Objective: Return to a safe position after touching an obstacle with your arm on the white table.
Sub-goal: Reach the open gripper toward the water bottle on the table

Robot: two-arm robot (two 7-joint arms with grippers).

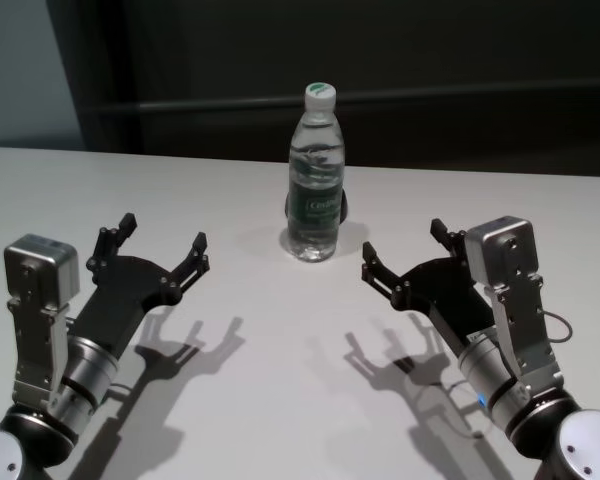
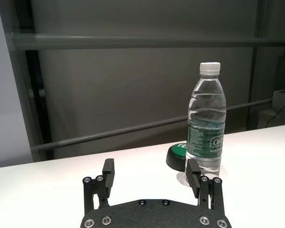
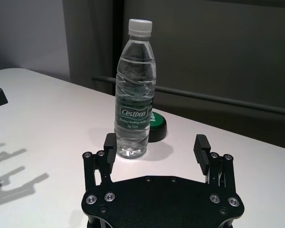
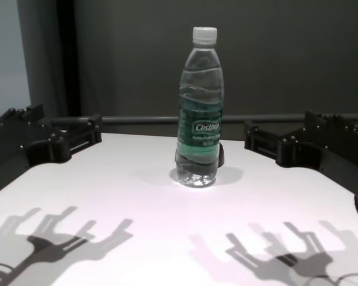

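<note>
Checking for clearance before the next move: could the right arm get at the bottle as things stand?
Probably yes. The right gripper hangs open, apart from the bottle, with only bare table between them. The left gripper is off to the other side.

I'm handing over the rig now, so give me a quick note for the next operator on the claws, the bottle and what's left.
Left claw: open, empty, hovering over the table, left of the bottle.
Right claw: open, empty, right of the bottle.
Bottle: upright, capped, mid-table, a small black object just behind its base.
Done: neither arm touches the bottle.
Left: whether contact was ever made cannot be told; both arms look pulled back.
</note>
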